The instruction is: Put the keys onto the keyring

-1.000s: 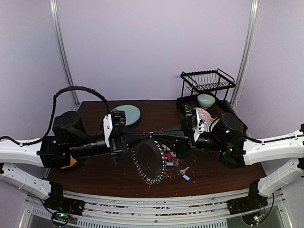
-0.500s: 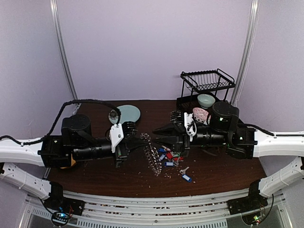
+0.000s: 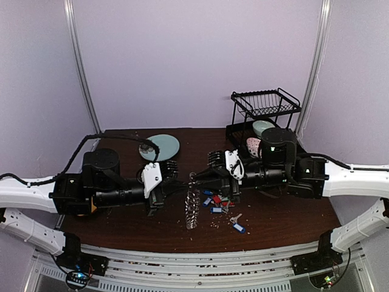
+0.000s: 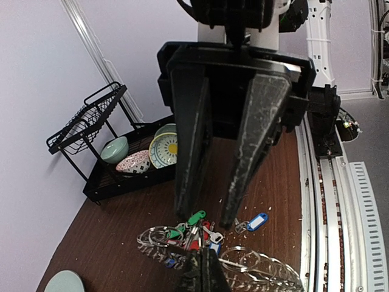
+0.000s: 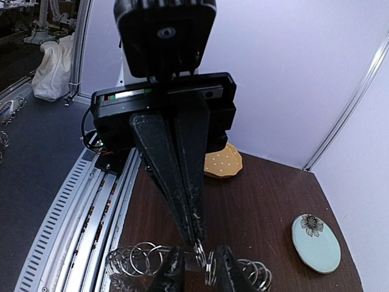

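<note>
Arms are meeting nose to nose over the middle of the surface (image 3: 279, 222). The left arm (image 3: 115, 191) is stretching in level from the left and the right arm (image 3: 292, 173) level from the right, with their wrists pointing straight at each other. The left gripper (image 5: 196, 236) is pressing its fingers tightly together and pinching the top of the keyring (image 3: 192, 205). The keyring is hanging upright and edge-on between the two arms; whether its lower edge is touching the surface I cannot tell. The right gripper (image 4: 205, 213) is holding its jaws partly apart. In the right wrist view its fingertips (image 5: 173, 271) are standing on either side of the ring wire, just beside the left gripper's tips and not closed on it. One keyring is showing, fringed all round with silvery pieces. Loose keys (image 4: 194, 226) are lying in one small heap on the surface just right of the ring, below the right gripper. Red, blue and green tags are showing there, but the heap is too tangled to count. One more key with a blue tag (image 3: 238, 228) is lying apart, nearer and further right. One black rack (image 3: 265, 103) is standing at the far right, carrying several dishes (image 4: 163, 149) in its lower tray. One pale plate (image 3: 164, 146) is lying at the far side, left of centre.
</note>
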